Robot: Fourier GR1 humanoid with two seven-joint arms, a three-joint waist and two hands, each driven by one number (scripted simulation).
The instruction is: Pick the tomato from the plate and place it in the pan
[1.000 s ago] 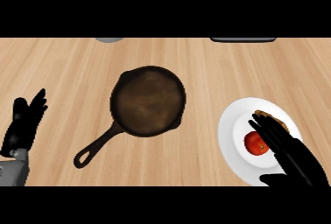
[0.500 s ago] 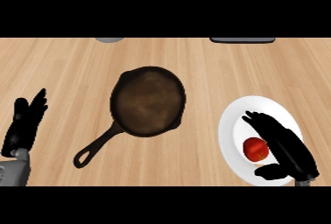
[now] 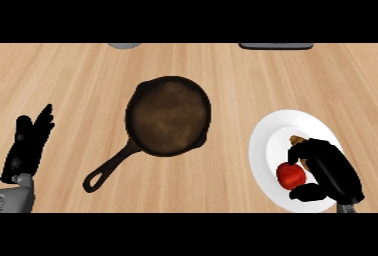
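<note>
My right hand [image 3: 332,172] curls around the tomato [image 3: 291,174] on the white plate [image 3: 269,135] at the frame's lower right, the pan [image 3: 168,116] sits mid-frame on the worktop [image 3: 74,75], and my left hand [image 3: 28,142] rests open at the left edge.

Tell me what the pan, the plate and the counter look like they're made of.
The pan looks like cast iron: dark, matte brown-black, with a one-piece handle ending in a hanging hole. The plate seems glazed ceramic, plain smooth white, though plastic can't be ruled out. The counter looks like light wood, with plank lines and grain running across it; it could be laminate.
</note>
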